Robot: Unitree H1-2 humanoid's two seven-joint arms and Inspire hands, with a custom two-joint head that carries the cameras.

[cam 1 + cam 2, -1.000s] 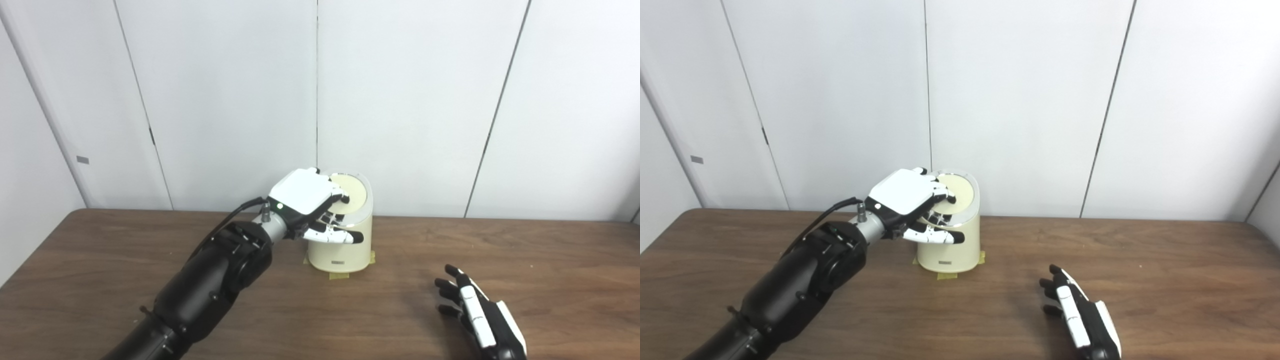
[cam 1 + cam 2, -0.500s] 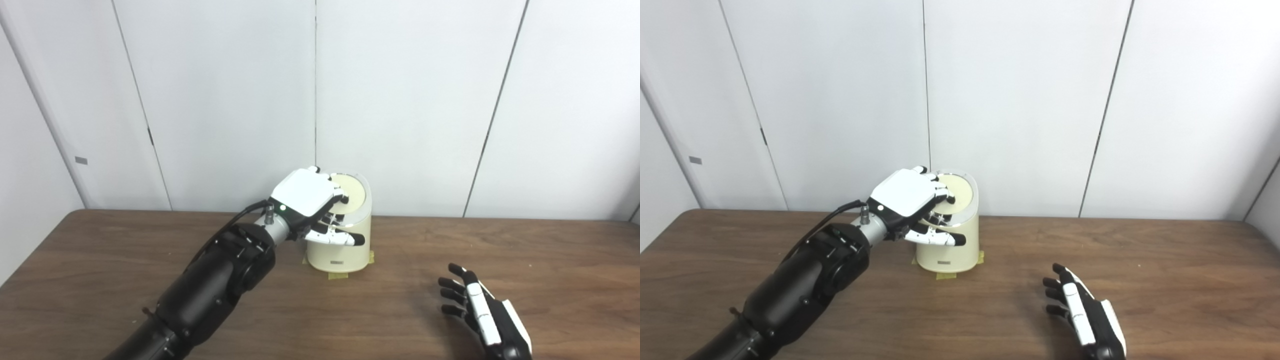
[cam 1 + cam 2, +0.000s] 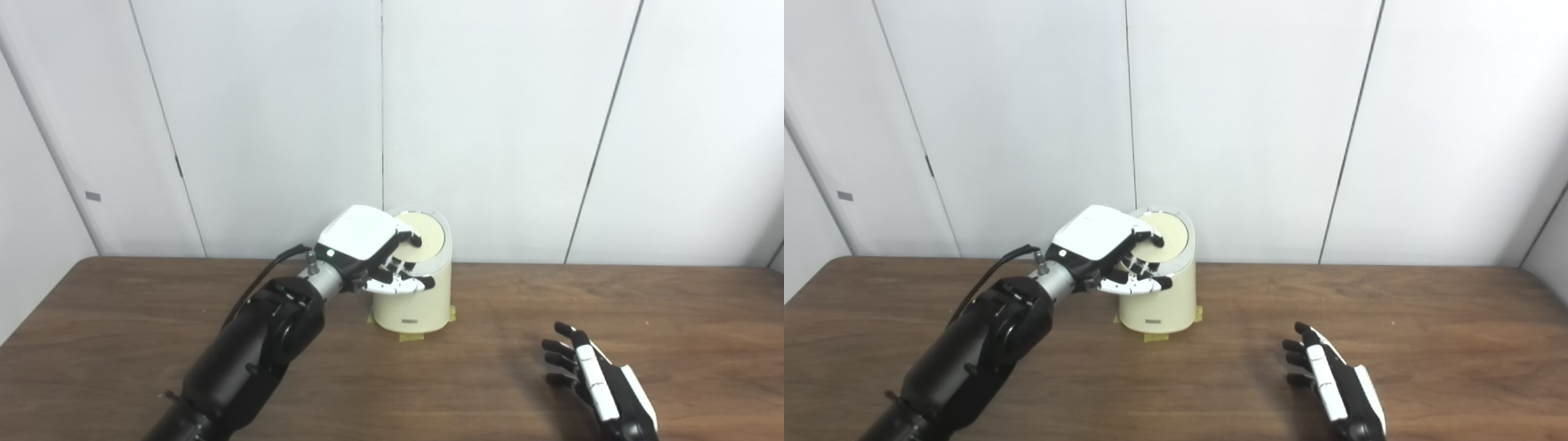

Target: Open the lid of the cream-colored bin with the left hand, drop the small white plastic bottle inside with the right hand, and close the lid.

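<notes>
The cream-colored bin (image 3: 411,303) stands upright at the back middle of the table. Its round lid (image 3: 430,236) lies flat and down. My left hand (image 3: 361,240) rests over the lid's left part, fingers spread on top and thumb sticking out in front of the bin's upper wall; it holds nothing. My right hand (image 3: 597,386) hovers open and empty, fingers apart, above the table to the bin's front right. No small white bottle shows in either view.
The brown wooden table (image 3: 122,318) runs to a white panelled wall (image 3: 490,122) just behind the bin. Yellow tape pieces (image 3: 409,337) sit at the bin's base. My left forearm (image 3: 257,349) crosses the table's left front.
The camera has shifted a little. My left hand has drawn slightly leftward on the lid. My right hand has moved a little toward the front right edge. The lid stays down.
</notes>
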